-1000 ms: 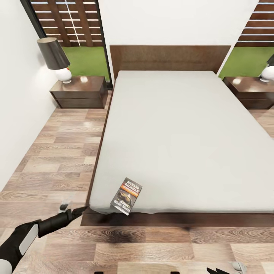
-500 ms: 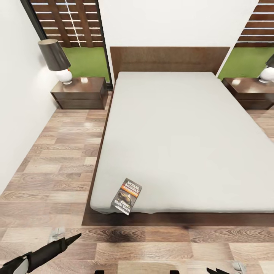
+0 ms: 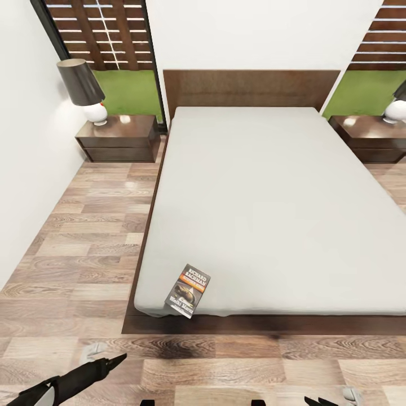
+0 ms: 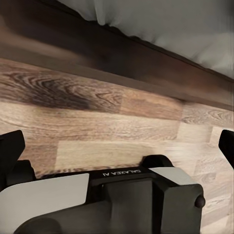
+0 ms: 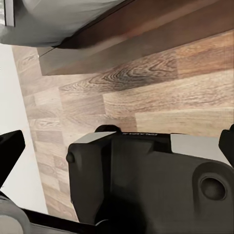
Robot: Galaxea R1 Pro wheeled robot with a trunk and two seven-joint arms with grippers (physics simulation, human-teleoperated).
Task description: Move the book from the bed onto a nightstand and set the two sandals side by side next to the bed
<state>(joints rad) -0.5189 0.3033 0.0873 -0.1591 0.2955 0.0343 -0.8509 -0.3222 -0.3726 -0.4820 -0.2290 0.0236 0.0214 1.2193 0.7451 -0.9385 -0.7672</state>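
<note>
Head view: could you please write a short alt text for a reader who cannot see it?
A paperback book lies at the near left corner of a large grey bed, overhanging the mattress edge. The robot's left hand hangs low over the wood floor in front of the bed. A nightstand with a lamp stands beside the headboard.

Left end effector (image 3: 115, 360) pulled back from bed (image 3: 270, 203) corner.
</note>
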